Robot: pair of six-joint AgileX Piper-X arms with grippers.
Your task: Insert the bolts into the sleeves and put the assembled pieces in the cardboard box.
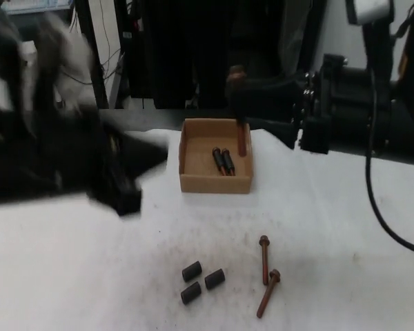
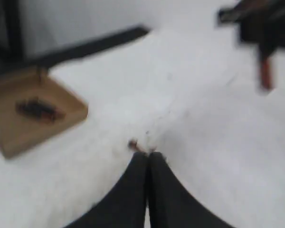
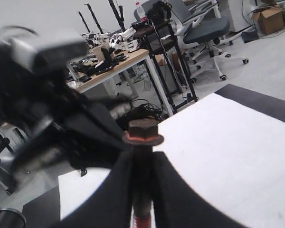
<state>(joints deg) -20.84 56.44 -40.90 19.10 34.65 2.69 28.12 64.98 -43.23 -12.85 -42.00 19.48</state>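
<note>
Three sleeves, two loose bolts, perhaps two pieces in box

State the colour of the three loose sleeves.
Black; the sleeves show best in the high view.

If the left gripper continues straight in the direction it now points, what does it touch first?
Probably the white bench cover. The left gripper, shut, slants down toward it, and a small brownish thing, too blurred to name, lies just beyond the tips. Depth is unclear.
</note>
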